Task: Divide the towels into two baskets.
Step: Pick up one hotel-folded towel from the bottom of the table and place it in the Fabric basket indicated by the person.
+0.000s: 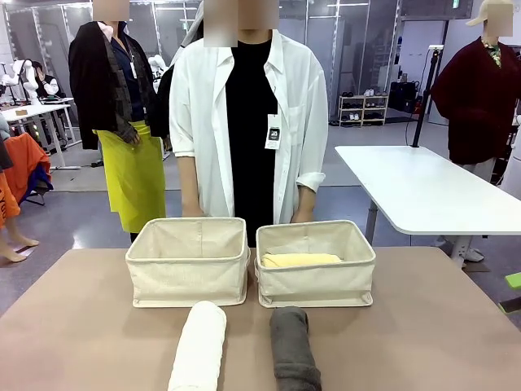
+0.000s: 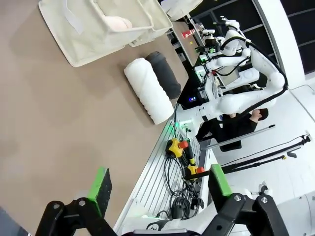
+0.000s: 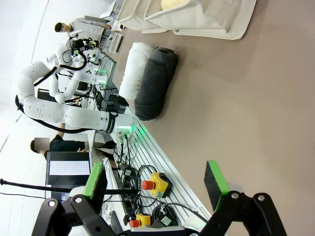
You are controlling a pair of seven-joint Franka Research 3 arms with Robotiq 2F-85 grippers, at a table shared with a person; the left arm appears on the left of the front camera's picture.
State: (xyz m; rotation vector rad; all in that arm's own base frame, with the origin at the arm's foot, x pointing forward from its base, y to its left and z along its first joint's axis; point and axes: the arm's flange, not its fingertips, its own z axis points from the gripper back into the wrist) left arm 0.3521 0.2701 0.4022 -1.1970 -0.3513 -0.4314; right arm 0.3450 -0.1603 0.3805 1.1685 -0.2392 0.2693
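- Front view: white towel (image 1: 199, 346) and grey towel (image 1: 293, 352) lie side by side on the desk (image 1: 81, 326), apart. Their long axes run from the robot's edge toward the baskets. White lies before the left basket (image 1: 187, 273). Grey lies before the right basket (image 1: 316, 285), where the yellow towel (image 1: 299, 260) already rests. A person (image 1: 248, 122) stands behind the baskets.
- Left wrist view: the left hand (image 2: 160, 189) hangs above the desk's near edge, fingers apart, holding nothing. The white towel lies ahead and is the closer roll, with the grey towel just beyond it. The pink towel (image 2: 118, 22) sits in the basket nearest this hand, which I take for the left one.
- Right wrist view: the right hand (image 3: 155, 179) is likewise spread and empty. From here the grey towel is the nearer roll, and the white towel lies behind it.
- Judgement: each basket seems to hold one towel, so one more apiece would finish the split. The left arm suits the white towel and the right arm the grey. Either grasp should straddle the roll across its middle, fingers set square to the long axis.
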